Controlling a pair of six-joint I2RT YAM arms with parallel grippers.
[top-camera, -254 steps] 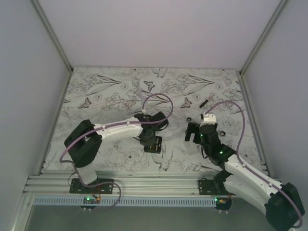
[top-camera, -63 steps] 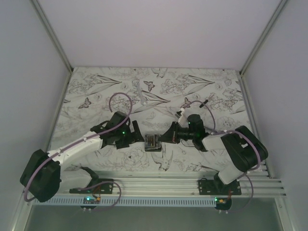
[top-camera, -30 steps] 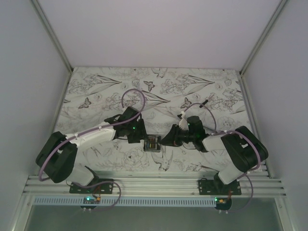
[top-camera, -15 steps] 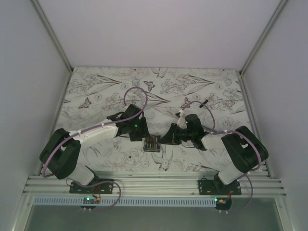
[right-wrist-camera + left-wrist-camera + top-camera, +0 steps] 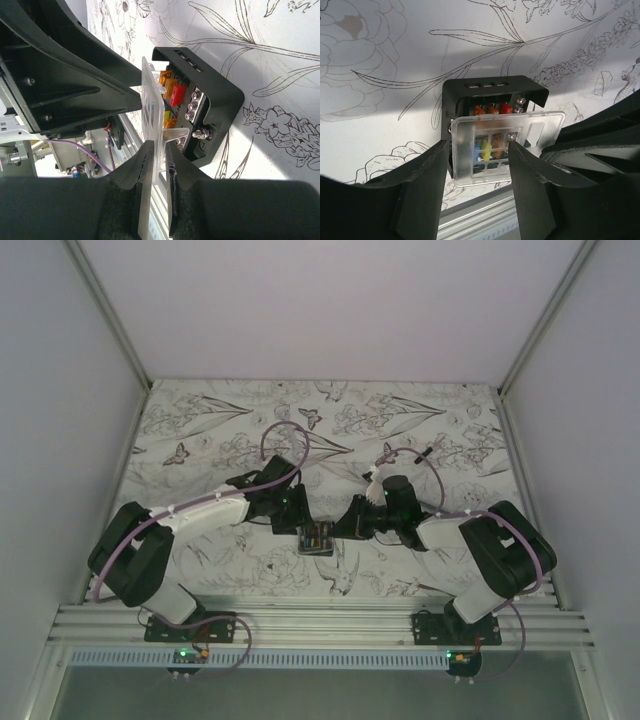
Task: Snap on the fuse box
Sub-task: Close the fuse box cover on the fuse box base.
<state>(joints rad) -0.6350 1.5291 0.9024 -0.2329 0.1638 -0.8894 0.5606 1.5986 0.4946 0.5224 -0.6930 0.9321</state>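
Position: the fuse box [image 5: 318, 537] is set on the flower-printed table sheet [image 5: 200, 430], near the front edge, between the 2 gripper heads.
Housing: a black, roughly square plastic shell [image 5: 492, 89] with rounded corners; 3 small slots are seen in its far wall.
Contents: 2 orange blade fuses and 1 red fuse [image 5: 506, 108] are exposed in the far row; blue, yellow and orange ones are seen through the cover. Silver screw terminals [image 5: 192, 106] are lined along 1 side.
Cover: a clear plastic cover [image 5: 505, 145] is laid askew over the box; the far fuse row is left bare and 1 corner overhangs the side wall. In the right wrist view it is tilted away from the box face.
Lettering: none can be read on box or cover.
Right gripper [image 5: 160, 147]: the jaws are drawn narrow and a clear tab of the cover is pinched between them.
Left gripper [image 5: 477, 147]: the jaws are held apart at middling width over the near end of box and cover; nothing is seen clamped between them.
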